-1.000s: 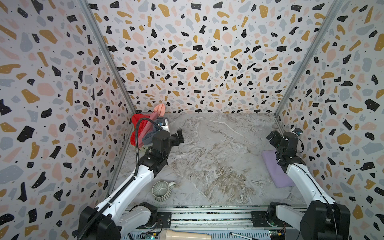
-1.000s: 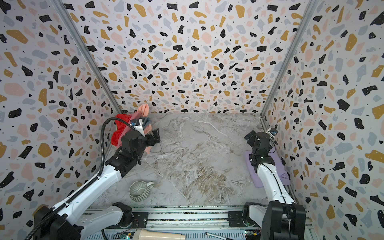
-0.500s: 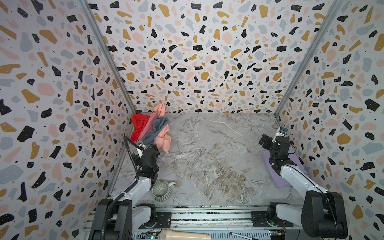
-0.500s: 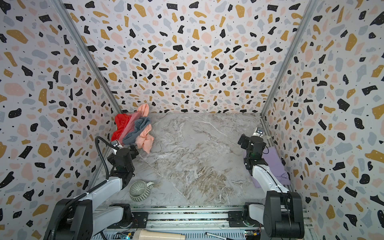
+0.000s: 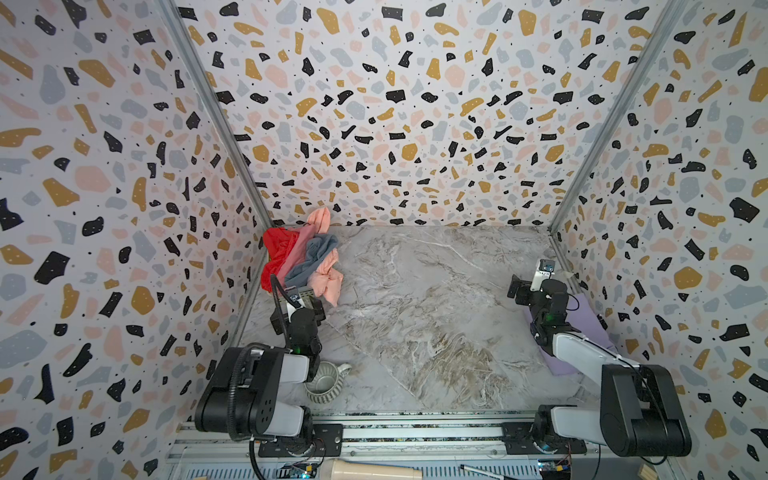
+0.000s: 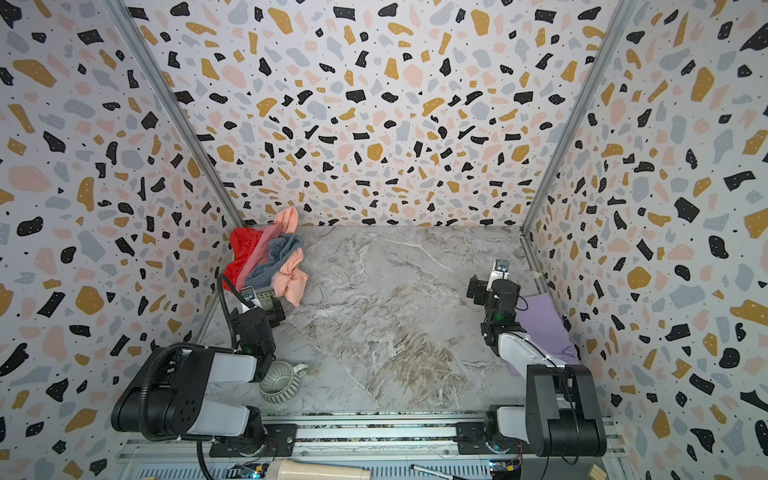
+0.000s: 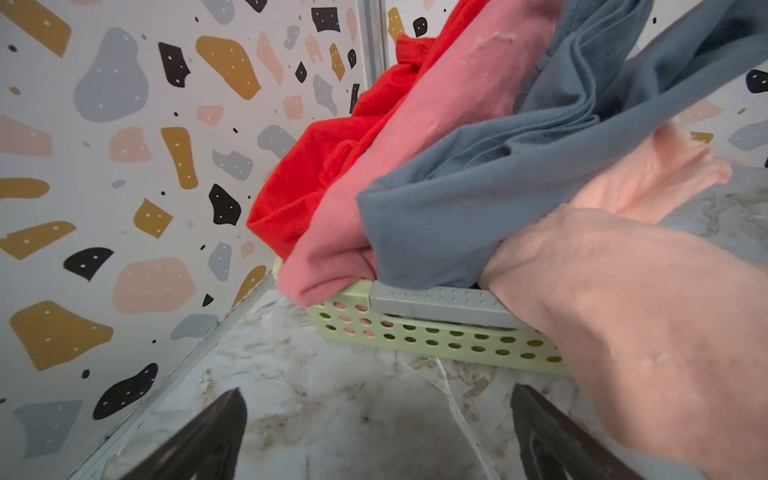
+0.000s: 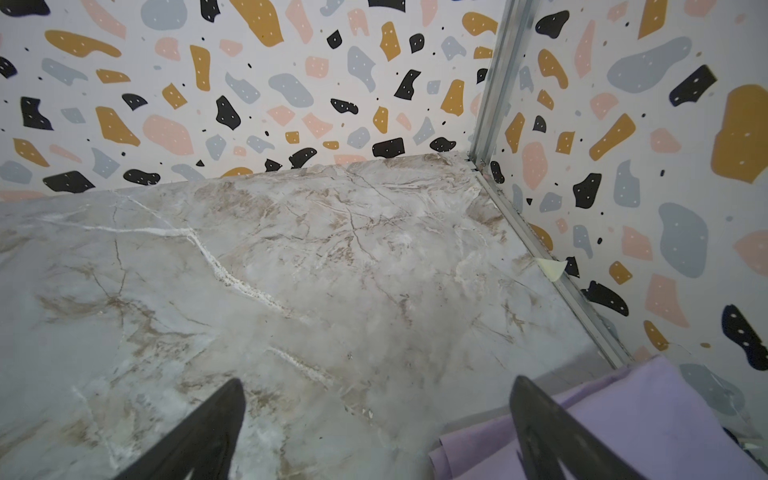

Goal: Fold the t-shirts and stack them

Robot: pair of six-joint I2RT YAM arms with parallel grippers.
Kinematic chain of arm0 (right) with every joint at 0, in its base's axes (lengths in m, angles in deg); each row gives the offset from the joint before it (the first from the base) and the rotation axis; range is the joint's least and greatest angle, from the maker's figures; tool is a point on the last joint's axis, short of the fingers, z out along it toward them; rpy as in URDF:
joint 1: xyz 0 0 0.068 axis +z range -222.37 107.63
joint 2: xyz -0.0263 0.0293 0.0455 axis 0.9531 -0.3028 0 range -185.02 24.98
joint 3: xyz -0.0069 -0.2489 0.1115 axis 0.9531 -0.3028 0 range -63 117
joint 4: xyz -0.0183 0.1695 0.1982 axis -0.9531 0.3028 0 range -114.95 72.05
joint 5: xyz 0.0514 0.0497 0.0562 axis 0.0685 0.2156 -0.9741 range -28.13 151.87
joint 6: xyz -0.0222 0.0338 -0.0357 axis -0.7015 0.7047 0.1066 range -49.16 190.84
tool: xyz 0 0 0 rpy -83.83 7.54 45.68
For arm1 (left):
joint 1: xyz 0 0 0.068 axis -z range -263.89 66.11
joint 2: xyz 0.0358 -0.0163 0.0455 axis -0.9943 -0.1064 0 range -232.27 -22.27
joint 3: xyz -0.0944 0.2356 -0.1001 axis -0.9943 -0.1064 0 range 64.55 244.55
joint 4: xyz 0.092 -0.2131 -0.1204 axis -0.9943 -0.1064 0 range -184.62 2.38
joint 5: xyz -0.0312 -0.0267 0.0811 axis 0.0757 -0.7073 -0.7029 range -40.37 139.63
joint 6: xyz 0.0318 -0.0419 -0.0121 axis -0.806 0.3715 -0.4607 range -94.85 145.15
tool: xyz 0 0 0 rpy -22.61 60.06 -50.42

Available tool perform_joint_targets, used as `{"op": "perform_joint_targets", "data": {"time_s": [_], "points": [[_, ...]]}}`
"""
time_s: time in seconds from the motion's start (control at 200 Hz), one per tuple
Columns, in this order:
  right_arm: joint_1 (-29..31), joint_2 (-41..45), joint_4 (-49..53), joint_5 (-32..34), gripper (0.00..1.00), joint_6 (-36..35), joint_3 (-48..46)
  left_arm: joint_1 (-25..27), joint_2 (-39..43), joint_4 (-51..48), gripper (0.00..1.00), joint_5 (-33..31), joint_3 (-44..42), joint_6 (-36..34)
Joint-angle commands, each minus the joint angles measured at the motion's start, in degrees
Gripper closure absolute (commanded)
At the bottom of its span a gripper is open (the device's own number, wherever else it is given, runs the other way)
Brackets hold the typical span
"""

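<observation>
Four crumpled t-shirts hang out of a pale green perforated basket (image 7: 436, 336) in the back left corner: red (image 5: 280, 249), dusty pink (image 5: 300, 249), grey-blue (image 5: 316, 257) and peach (image 5: 329, 280). The lilac t-shirt (image 5: 590, 324) lies folded flat against the right wall, partly under the right arm. My left gripper (image 7: 378, 392) is open and empty just in front of the basket, a short way from the peach cloth (image 7: 623, 332). My right gripper (image 8: 378, 380) is open and empty over bare marble, beside the lilac shirt's edge (image 8: 623, 415).
A ribbed grey-green mug (image 5: 326, 382) stands at the front left beside the left arm's base. Terrazzo walls close in the left, back and right sides. A wooden handle (image 5: 374, 469) and a pen lie on the front rail.
The left arm has pulled back from the pile toward the front and folded up, uncovering the shirts. The right arm has also drawn back and folded. Both grippers stayed open.
</observation>
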Motion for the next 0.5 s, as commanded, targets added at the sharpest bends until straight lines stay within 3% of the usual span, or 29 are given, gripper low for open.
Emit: {"op": "perform_joint_targets", "data": {"time_s": [0.0, 0.175, 0.32, 0.496], "points": [[-0.26, -1.45, -7.8, -0.65, 0.01, -2.65, -1.24, -0.3, -0.25, 8.94, 0.0, 1.33, -0.3, -1.72], [-2.48, -2.82, -16.5, -4.64, 0.01, -3.58, -4.15, -0.3, -0.85, 9.68, 0.0, 2.17, -0.54, -2.0], [-6.88, -2.24, -22.25, -11.24, 0.01, 0.85, -7.07, -0.3, -0.95, 9.76, 0.0, 1.76, -0.56, -1.83], [-7.74, 1.74, -22.12, -14.55, 0.01, 0.34, -10.28, -0.21, -1.18, 9.67, 0.0, 0.64, -0.39, -1.53]]}}
